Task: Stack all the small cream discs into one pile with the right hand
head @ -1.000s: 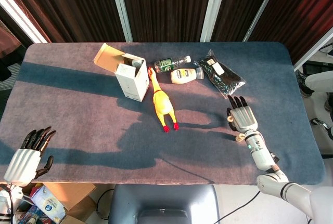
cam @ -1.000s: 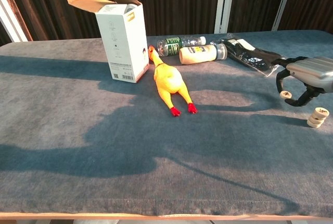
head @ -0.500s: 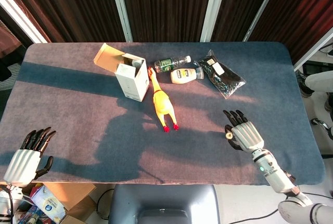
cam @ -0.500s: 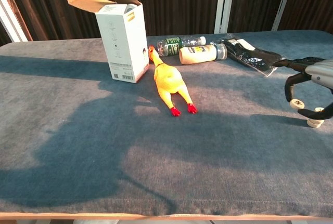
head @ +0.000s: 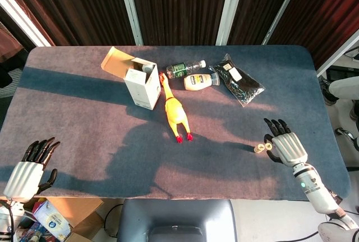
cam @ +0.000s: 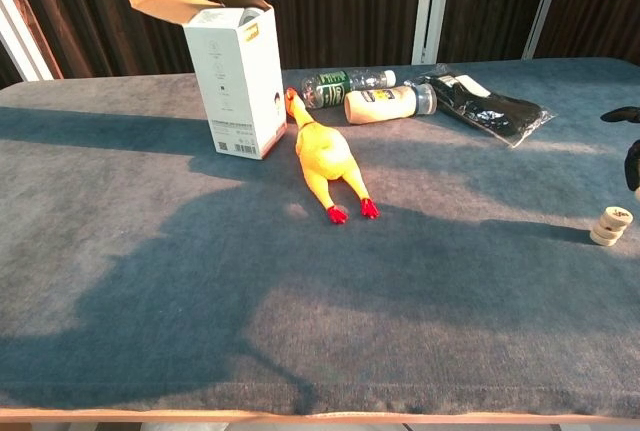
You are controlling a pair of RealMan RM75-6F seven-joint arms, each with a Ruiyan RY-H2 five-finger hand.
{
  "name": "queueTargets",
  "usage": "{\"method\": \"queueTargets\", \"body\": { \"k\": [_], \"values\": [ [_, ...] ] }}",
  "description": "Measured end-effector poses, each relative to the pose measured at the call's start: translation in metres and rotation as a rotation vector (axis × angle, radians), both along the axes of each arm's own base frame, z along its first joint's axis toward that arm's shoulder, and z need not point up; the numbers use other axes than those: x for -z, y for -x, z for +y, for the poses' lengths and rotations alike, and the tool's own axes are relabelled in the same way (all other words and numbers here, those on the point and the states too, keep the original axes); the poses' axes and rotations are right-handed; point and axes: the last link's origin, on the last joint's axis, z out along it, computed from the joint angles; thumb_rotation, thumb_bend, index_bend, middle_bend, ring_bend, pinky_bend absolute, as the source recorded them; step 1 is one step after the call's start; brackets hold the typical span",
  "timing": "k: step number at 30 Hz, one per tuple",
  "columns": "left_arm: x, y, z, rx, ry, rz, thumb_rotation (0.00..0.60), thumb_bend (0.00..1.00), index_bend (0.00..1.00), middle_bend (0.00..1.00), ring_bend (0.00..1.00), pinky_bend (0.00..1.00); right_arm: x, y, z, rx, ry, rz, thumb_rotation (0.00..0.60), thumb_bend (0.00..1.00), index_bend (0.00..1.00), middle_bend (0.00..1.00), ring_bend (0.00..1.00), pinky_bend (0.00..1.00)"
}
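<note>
A short pile of small cream discs (head: 258, 150) (cam: 609, 226) stands on the blue-grey tablecloth near the table's right front. Just right of it, my right hand (head: 288, 145) hovers palm down, and one more cream disc (head: 268, 147) sits pinched at its thumb side. In the chest view only dark fingertips of the right hand (cam: 633, 163) show at the right border, above and right of the pile. My left hand (head: 25, 169) hangs off the table's front left corner with its fingers spread and nothing in it.
A white open carton (head: 141, 82) stands left of centre with a yellow rubber chicken (head: 175, 112) beside it. A water bottle (head: 185, 68), a cream bottle (head: 201, 81) and a black packet (head: 238, 80) lie towards the back. The table's right edge is close to the right hand.
My right hand, carrying a disc, came towards the near edge and then shifted right, uncovering the pile now at its left. The left hand stayed put.
</note>
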Motion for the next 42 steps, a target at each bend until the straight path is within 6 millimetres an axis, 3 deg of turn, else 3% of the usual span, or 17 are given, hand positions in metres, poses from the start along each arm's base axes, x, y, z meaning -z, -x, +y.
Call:
{"method": "queueTargets", "body": {
  "k": [12, 42],
  "values": [
    [-0.001, 0.0, 0.0, -0.002, -0.003, -0.004, 0.6, 0.53, 0.0, 0.0, 0.0, 0.05, 0.015, 0.0, -0.013, 0.022, -0.016, 0.004, 0.6, 0.5, 0.63, 0.0, 0.0, 0.0],
    [-0.002, 0.001, -0.001, 0.002, -0.004, -0.008, 0.6, 0.53, 0.0, 0.0, 0.0, 0.05, 0.02, -0.007, -0.007, 0.006, -0.036, -0.002, 0.6, 0.5, 0.51, 0.0, 0.0, 0.0]
  ]
}}
